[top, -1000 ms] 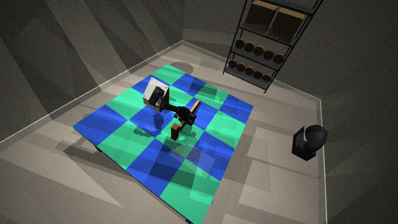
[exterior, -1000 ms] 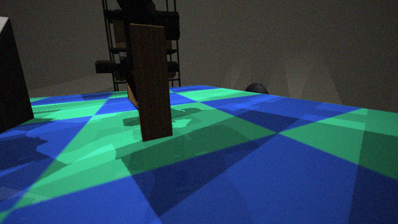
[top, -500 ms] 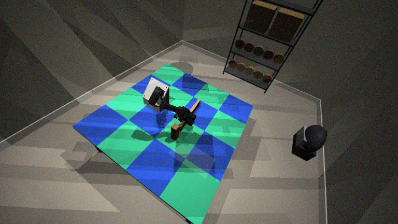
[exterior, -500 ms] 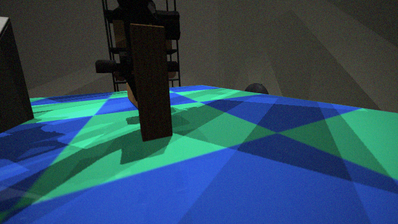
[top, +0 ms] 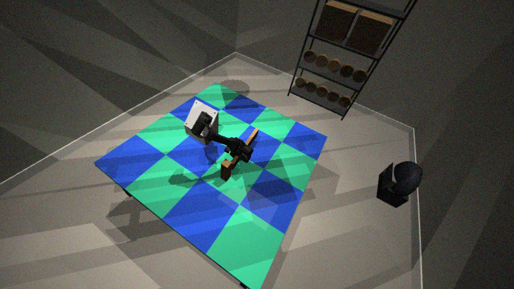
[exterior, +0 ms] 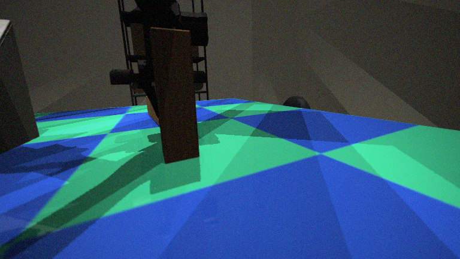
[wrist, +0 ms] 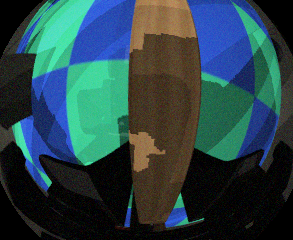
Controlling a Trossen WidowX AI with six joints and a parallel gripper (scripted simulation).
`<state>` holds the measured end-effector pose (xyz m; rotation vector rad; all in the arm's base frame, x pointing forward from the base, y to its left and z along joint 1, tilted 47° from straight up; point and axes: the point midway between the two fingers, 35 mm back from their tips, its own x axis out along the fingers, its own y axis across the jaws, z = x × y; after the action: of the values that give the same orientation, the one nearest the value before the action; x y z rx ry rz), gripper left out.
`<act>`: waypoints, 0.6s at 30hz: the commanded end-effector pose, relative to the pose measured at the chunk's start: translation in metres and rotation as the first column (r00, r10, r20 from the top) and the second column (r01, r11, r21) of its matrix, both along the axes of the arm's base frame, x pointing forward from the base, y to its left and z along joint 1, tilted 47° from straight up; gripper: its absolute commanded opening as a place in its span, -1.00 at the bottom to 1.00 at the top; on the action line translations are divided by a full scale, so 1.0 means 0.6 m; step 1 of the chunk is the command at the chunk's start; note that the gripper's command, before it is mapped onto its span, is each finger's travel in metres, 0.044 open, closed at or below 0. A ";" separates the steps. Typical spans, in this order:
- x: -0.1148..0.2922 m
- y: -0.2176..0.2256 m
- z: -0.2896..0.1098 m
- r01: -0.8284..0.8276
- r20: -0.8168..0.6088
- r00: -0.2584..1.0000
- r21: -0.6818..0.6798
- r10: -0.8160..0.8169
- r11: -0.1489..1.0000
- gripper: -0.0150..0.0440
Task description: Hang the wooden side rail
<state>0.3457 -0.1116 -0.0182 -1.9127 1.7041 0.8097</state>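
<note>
The wooden side rail (top: 253, 135) (wrist: 162, 80) runs slantwise over the checkered table (top: 242, 240) (exterior: 305, 208). Its near end is at the top of the upright headboard post (top: 225, 173) (exterior: 176, 100). In the exterior view only a sliver of the rail (exterior: 151, 111) shows behind the post. My gripper (top: 240, 152) (wrist: 153, 142) is shut on the rail near its post end, with one finger on each side in the wrist view. The hooks, the pins and the slot are hidden, so I cannot tell whether the hooks sit on the pins.
The arm's base block (top: 197, 113) (exterior: 9, 90) with a white top stands on the table behind the rail. A black shelf rack (top: 349, 43) (exterior: 202, 59) stands on the floor beyond the table. A dark round object (top: 401, 183) (exterior: 296, 101) sits on the floor to the right.
</note>
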 end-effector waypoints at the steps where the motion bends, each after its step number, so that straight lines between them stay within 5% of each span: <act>1: 0.004 0.003 0.009 -0.008 0.009 1.000 -0.001 0.008 1.000 -0.49; 18: 0.004 -0.001 0.010 -0.008 0.009 1.000 -0.002 0.008 1.000 -0.49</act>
<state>0.3461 -0.1131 -0.0168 -1.9132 1.7040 0.8116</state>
